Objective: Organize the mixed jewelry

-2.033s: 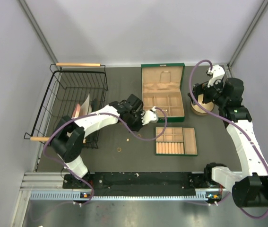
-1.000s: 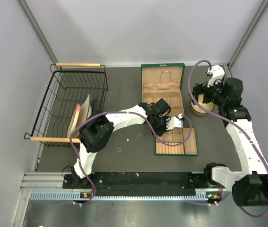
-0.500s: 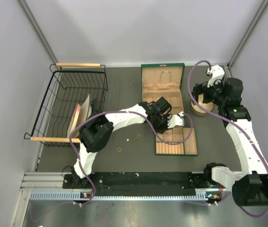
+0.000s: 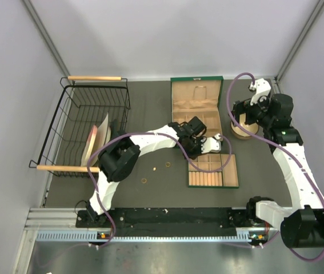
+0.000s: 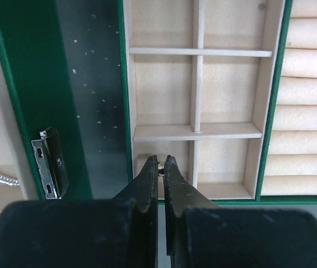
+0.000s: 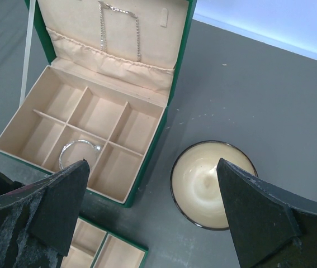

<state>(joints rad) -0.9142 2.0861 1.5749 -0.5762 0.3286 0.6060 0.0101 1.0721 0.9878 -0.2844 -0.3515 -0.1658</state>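
Observation:
My left gripper (image 4: 218,140) reaches right over the far left corner of the green tray (image 4: 230,171) with tan compartments. In the left wrist view its jaws (image 5: 161,165) are shut on a tiny gold piece of jewelry (image 5: 161,169), held above a tray compartment by the divider (image 5: 197,132). Three small gold rings lie on the dark table: one (image 4: 168,165), a second (image 4: 154,168) and a third (image 4: 144,180). My right gripper (image 4: 240,116) is open and empty, hovering over the cream bowl (image 6: 213,184); its fingers (image 6: 63,206) spread wide.
An open green jewelry box (image 4: 196,111) holds a silver bracelet (image 6: 80,151) and a chain (image 6: 119,22) in its lid. Padded ring rolls (image 5: 309,111) fill the tray's near part. A wire basket (image 4: 87,128) stands at the left.
My left arm swung right from beside the loose rings to over the tray, then edged slightly farther back. The right arm has not moved.

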